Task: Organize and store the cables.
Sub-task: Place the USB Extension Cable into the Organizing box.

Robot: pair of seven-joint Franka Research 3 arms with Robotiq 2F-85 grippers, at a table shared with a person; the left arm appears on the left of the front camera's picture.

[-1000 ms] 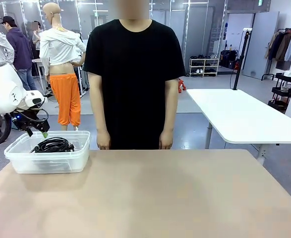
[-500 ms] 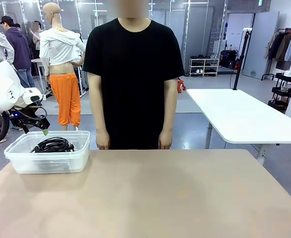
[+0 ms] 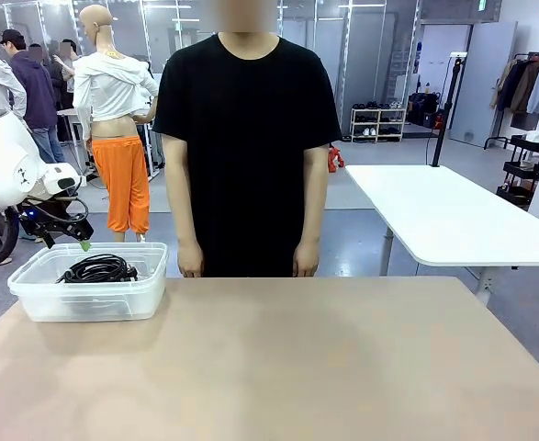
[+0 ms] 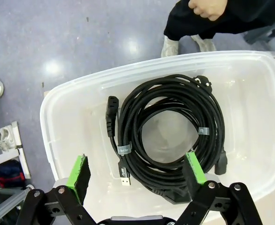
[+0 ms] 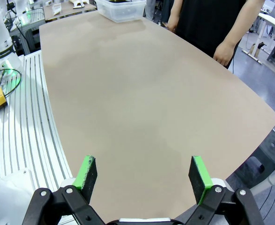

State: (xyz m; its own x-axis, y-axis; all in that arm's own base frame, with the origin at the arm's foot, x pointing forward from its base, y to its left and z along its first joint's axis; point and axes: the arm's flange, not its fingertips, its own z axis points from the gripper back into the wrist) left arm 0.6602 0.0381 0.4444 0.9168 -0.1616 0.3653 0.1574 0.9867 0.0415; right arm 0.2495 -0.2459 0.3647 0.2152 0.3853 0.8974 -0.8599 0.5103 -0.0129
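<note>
The cables [image 3: 96,268] lie coiled inside a clear plastic bin [image 3: 39,301] at the table's far left. Seen from the left wrist, the black coils [image 4: 172,136] rest stacked on the bin's floor [image 4: 254,112], with plug ends and a small tie showing. My left gripper [image 4: 137,171] hangs open above the bin, nothing between its green pads; in the front view it [image 3: 67,237] sits just above the bin's far-left rim. High over the bare tabletop [image 5: 142,103], my right gripper [image 5: 144,178] stands open and holds nothing.
A person in a black shirt [image 3: 248,138] stands at the table's far edge, hands [image 3: 192,260] hanging down near the bin. A white table [image 3: 434,216] stands behind at the right. The beige tabletop [image 3: 297,358] stretches wide to the right of the bin.
My left gripper has lifted slightly above the bin and its jaws have spread wide. The cables stay in the bin. The right arm has not moved.
</note>
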